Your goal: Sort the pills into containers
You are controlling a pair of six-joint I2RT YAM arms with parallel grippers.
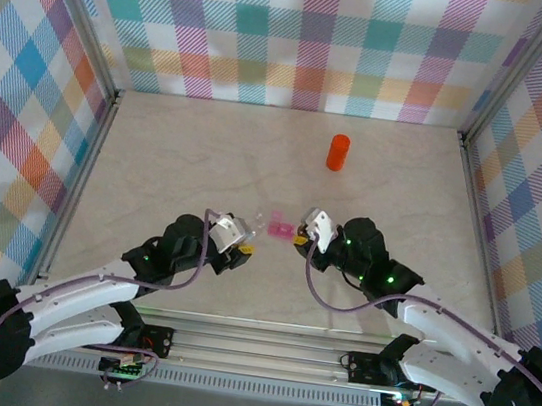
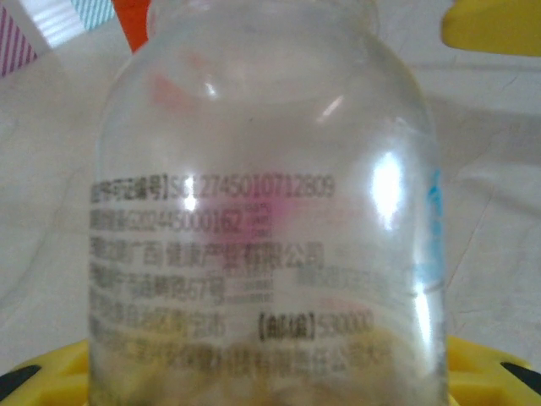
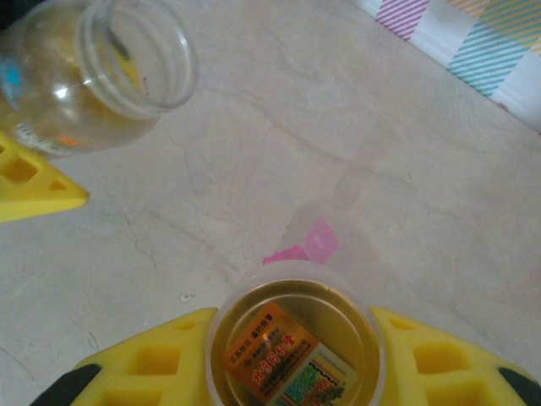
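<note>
My left gripper (image 1: 237, 240) is shut on a clear glass bottle (image 2: 262, 211) with black print, held on its side with its open mouth (image 3: 135, 55) toward the middle of the table. Blurred yellowish shapes show through its glass; I cannot tell whether they are pills. The right gripper (image 3: 296, 359) is shut on a clear round cap (image 3: 294, 338) with an orange label showing through. The pink pill box (image 3: 319, 240) with its clear part lies flat on the table just beyond the cap, between the two grippers (image 1: 280, 230).
An orange bottle (image 1: 338, 152) stands upright farther back, right of centre. Checked walls close in the table (image 1: 207, 154) on three sides. A yellow finger of the left gripper (image 3: 34, 182) shows in the right wrist view.
</note>
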